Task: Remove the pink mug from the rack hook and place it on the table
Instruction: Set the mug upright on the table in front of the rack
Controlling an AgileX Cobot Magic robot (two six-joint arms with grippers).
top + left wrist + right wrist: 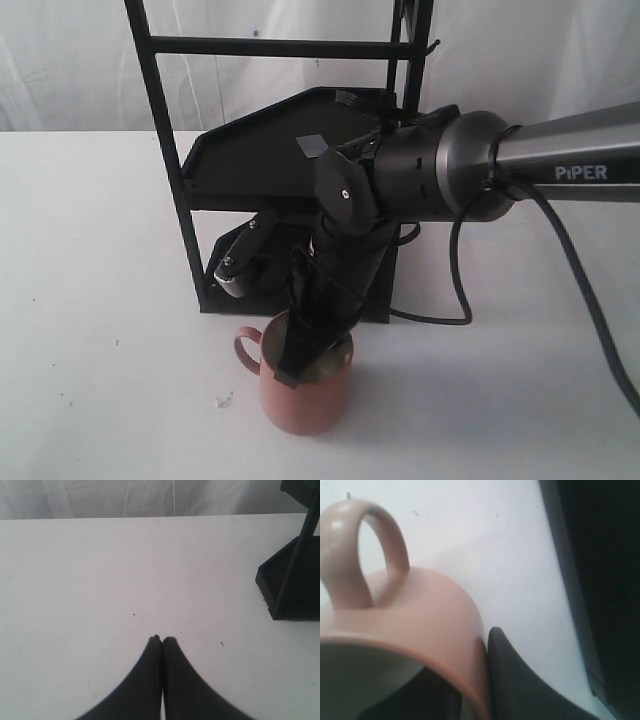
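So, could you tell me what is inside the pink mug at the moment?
One finger of the right gripper reaches inside the pink mug; the other sits against its outer wall. The mug's bottom is hidden by that finger and shadow.

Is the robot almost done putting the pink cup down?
Nearly. Done: the pink mug is off the rack and looks set upright on the table. In hand: the right gripper pinches its rim, one of the jaws inside, one outside. Left to do: open the jaws and lift away. The left gripper is shut on nothing.
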